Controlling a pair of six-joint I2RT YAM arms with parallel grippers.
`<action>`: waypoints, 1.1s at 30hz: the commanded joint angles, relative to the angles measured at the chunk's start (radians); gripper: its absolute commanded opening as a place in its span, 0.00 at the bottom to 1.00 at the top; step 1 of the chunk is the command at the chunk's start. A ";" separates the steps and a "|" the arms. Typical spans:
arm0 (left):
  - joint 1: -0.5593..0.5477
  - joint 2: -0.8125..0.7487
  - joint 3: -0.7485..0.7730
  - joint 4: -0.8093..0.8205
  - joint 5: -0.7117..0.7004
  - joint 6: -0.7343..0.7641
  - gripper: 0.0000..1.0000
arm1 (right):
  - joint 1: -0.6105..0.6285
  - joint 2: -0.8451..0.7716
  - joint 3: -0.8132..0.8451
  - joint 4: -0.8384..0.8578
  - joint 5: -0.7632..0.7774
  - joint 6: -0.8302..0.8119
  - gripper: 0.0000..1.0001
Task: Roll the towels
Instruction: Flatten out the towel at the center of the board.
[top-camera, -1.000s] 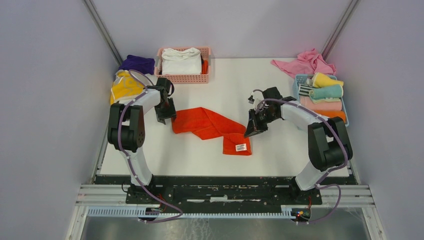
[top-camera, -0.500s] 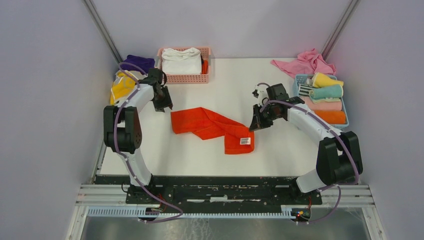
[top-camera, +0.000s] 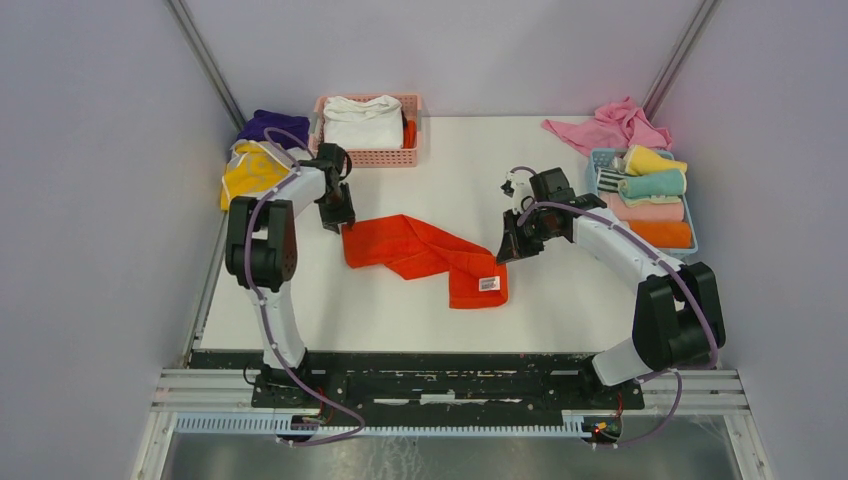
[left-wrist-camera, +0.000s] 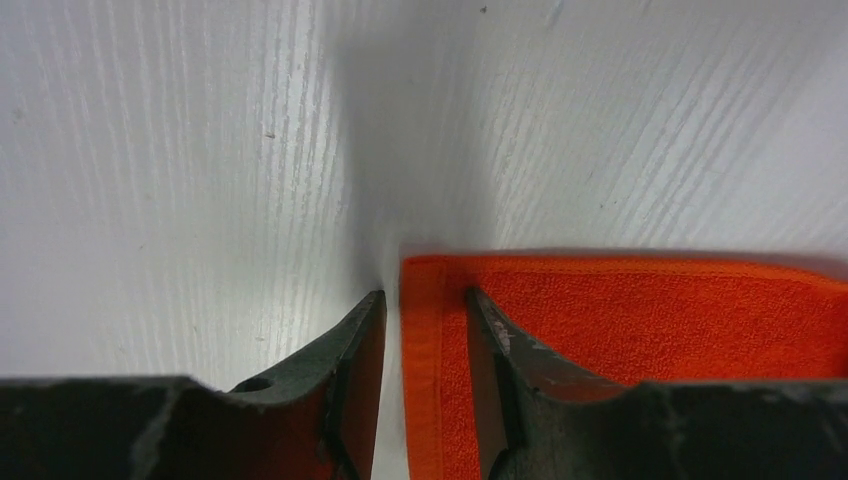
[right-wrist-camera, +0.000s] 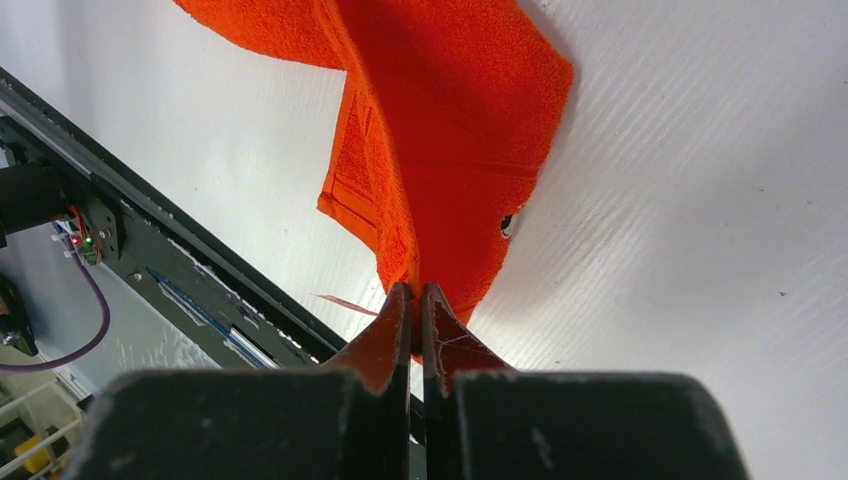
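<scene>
An orange-red towel (top-camera: 420, 252) lies stretched out and loosely folded at the table's middle, with a white label near its right end. My left gripper (top-camera: 338, 220) is open at the towel's far left corner. In the left wrist view its fingers (left-wrist-camera: 422, 300) straddle the hemmed edge (left-wrist-camera: 420, 330), one on bare table, one over the cloth (left-wrist-camera: 650, 310). My right gripper (top-camera: 506, 250) is shut on the towel's right end. In the right wrist view the jaws (right-wrist-camera: 415, 290) pinch the cloth's edge (right-wrist-camera: 440, 150), which hangs slightly lifted.
A pink basket (top-camera: 365, 158) with white cloth stands at the back. Purple (top-camera: 272, 125) and yellow (top-camera: 250, 172) towels lie at the back left. A pink cloth (top-camera: 610, 125) and a blue tray (top-camera: 594, 160) of several rolled towels sit at the right.
My left gripper drew back a little and has come back to the orange towel's left corner. My right gripper moved slightly farther with the towel's end.
</scene>
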 joint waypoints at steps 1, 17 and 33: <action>-0.036 0.051 0.021 -0.024 -0.068 0.054 0.43 | 0.005 -0.012 0.032 0.025 0.003 -0.015 0.01; -0.040 0.096 0.091 -0.048 -0.146 0.115 0.03 | 0.005 -0.030 0.088 -0.014 0.154 0.001 0.00; -0.040 -0.673 0.017 0.055 -0.236 0.117 0.03 | -0.001 -0.339 0.321 -0.188 0.473 -0.065 0.00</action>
